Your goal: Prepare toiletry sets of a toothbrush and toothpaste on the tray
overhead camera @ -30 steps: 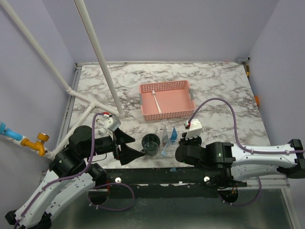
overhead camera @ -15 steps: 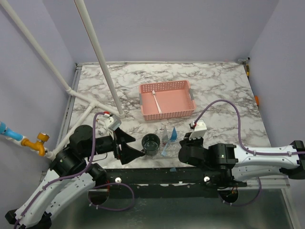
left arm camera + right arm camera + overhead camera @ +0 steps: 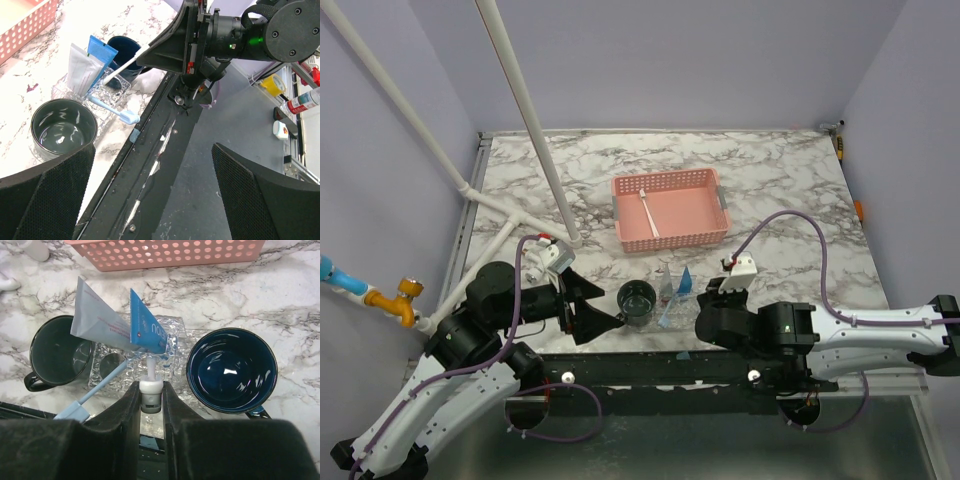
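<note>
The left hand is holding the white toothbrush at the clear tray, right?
No, the right hand holds the white toothbrush at the clear tray; the right wrist view shows it. The left hand is open, holding nothing.

— White marble with grey veining for the desk (image 3: 780,170). Pink, dotted with holes, for the basket (image 3: 165,252).
— And the tray (image 3: 172,325)?
— Clear, pebbled, glinting. One white-grey tube (image 3: 97,322), one blue tube (image 3: 145,327) with white lettering.
— Brushes?
— One pale blue toothbrush (image 3: 100,385), one white toothbrush (image 3: 150,387).
— Mugs?
— A glossy navy mug (image 3: 231,371) and a near-black mug (image 3: 55,352). Black right fingers (image 3: 65,450).
</note>
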`<state>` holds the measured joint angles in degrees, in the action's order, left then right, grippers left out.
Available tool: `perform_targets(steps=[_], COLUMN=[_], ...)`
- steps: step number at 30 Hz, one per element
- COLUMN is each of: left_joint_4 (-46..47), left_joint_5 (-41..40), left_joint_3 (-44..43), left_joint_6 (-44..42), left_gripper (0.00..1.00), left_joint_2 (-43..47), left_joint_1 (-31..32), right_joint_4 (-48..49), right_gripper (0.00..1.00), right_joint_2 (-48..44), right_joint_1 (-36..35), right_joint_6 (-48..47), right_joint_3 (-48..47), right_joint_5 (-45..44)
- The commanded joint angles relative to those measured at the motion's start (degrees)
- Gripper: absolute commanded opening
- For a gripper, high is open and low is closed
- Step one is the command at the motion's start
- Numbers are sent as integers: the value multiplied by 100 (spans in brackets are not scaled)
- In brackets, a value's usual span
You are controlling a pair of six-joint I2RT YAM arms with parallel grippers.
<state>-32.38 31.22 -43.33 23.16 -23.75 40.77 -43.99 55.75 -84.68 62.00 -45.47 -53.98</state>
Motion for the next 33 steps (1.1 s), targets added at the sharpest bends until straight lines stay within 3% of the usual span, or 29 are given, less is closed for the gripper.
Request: perform_targets(steps=[1,6,25,33], left_joint_4=[96,129,131,100], left_joint_5=[42,56,39,-79], left_joint_3=[18,26,18,-42], left_joint_6=[22,22,5,-22], left_gripper=[99,99,99,99], left_joint_2=[-14,-34,-42,-120], left_joint_1=[13,12,14,15], right_joint_4=[-54,-33,-115,-39], right_gripper=[24,30,33,43], right_joint_2=[-126,-189,-198,-221], right_joint_1=[-26,-26,-30,-30], right_joint_6=[175,128,-112,-632], right_joint_3=[100,84,-181,-497], right_joint_5=[-333,-324,-376,-352])
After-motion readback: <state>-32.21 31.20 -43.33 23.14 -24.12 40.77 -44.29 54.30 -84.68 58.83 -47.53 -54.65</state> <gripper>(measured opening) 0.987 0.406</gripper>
